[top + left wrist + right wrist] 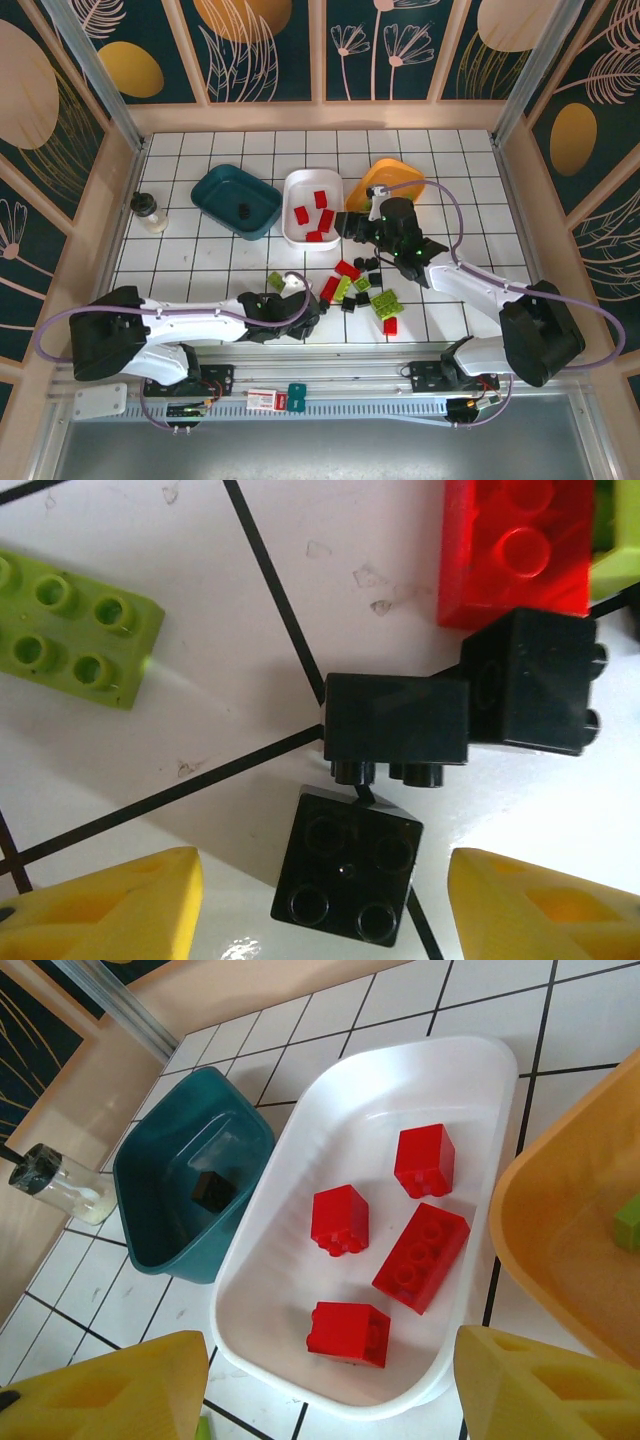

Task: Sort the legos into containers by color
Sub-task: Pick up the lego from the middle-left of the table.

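Surface (190,255) is far from cleared: the loose pile sits mid-front btwn the two arms, so I'd judge the job early, maybe a quarter in. Tubs run in a row at the back: teal tub (212,188) left, white tub (300,190) ctr, orange tub (385,178) right & partly under the right arm. The scheme reads as black to teal, red to white, green to orange. Right end effector (325,1385) hangs over the near rim of the white tub, jaws wide w/ nothing btwn them. Left end effector (322,910) is low over the pile, jaws apart, straddling a studs-up black brick (345,865) w/ a gap each side, so no grip on it. Sorted so far: four red bricks (421,1257) lie in the white tub. A lone black brick (213,1190) is in the teal. A bit of one green brick (628,1222) shows in the orange at the frame edge; can't tell what else is in that tub. Left to do, all on the surface: approx three loose reds (347,268), several loose greens (385,300) & a handful of blacks. These incl. two side-lying black bricks (396,720) touching each other, just beyond the one the left end effector straddles.
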Robot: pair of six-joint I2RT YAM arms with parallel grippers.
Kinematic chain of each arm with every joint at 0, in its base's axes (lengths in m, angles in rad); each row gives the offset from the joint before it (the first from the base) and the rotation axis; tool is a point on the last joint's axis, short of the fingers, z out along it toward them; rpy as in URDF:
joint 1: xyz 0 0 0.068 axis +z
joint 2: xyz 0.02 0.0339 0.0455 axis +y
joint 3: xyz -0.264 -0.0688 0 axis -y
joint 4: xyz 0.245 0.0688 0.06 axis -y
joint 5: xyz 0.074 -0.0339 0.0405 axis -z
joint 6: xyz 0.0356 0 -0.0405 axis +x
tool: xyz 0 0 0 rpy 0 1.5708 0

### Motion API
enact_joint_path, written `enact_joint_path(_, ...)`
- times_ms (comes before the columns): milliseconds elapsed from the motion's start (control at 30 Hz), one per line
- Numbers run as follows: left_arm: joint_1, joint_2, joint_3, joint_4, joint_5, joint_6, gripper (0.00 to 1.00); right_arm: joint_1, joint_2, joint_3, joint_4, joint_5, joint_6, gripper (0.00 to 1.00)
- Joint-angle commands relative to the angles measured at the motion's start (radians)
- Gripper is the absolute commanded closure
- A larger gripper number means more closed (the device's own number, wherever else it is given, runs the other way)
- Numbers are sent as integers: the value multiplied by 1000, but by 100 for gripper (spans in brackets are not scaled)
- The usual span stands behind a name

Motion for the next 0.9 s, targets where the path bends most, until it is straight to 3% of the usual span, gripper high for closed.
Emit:
enact_joint_path(0, -3, 33, -3, 7, 7, 16, 33, -11, -49, -9, 13, 21, 13, 33)
enact_joint_path(133, -2, 78, 13, 38, 6, 41, 34, -13, -64, -7, 3, 26, 12, 33)
enact_joint_path(333, -2, 124, 17, 64, 29, 55, 51, -13, -83, -10, -8, 33, 12, 33)
enact_joint_path(533, 21, 38, 23, 40, 17, 57, 63, -12, -89, -12, -7, 40, 14, 33)
enact_joint_path(767, 255, -154, 54, 60, -5, 136, 67, -12, -90, -24, -1, 35, 25, 33)
enact_joint_path(867, 408, -178, 89, 138, 18, 166, 67, -13, -87, -35, 4, 32, 33, 33)
